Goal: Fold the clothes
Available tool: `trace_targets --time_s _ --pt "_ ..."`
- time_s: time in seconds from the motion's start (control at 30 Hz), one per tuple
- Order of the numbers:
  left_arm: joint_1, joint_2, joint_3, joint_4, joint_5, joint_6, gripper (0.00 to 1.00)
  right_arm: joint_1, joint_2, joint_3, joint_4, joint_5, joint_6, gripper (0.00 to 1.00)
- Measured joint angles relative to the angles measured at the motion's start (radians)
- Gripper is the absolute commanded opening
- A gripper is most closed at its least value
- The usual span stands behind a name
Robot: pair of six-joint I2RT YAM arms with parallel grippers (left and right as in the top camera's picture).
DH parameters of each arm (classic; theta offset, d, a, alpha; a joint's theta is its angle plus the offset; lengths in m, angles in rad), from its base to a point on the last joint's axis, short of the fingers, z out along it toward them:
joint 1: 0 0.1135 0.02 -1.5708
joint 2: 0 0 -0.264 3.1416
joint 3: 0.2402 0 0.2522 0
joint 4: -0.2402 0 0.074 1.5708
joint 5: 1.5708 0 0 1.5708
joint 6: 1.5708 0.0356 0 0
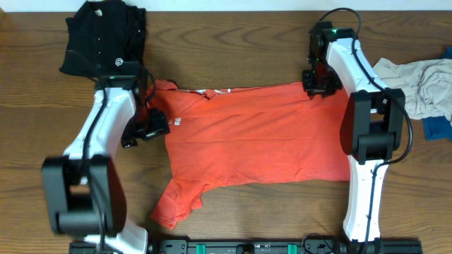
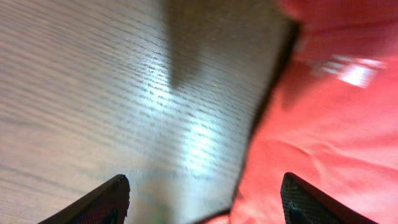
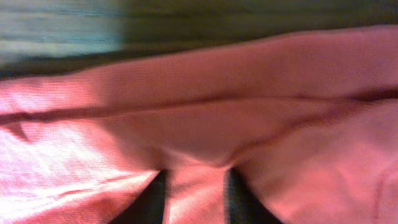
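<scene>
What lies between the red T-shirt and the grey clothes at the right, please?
Only the right arm stands between T-shirt and grey clothes, over bare table; the overhead view shows it.

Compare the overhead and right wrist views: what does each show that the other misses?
Overhead only: the black buttoned shirt and the pale grey and blue garment pile. Right wrist only: a raised fold ridge in the fabric, with cloth lying between the fingers of the right end effector. Both: the red-orange short-sleeved T-shirt on the brown wooden table.
</scene>
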Motion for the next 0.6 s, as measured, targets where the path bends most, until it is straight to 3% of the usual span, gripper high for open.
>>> trace_targets --time_s 0.03,0.1,0.4,0.6 --pt "0.0 -0.03 0.0 -0.006 0.017 0.002 0.78 -0.002 -0.008 0.004 -0.007 0.003 0.003 0.7" --pt "0.0 -0.091 0.0 -0.027 0.053 0.005 0.78 -0.006 -0.038 0.011 -0.024 0.004 0.006 0.99" --pt "0.0 -0.216 0.003 -0.233 0.163 0.008 0.78 -0.008 -0.304 0.043 -0.164 0.007 0.023 0.99" --pt "-0.003 -0.217 -0.136 -0.237 0.248 0.031 0.78 -0.008 -0.364 0.052 -0.297 -0.008 0.035 0.99"
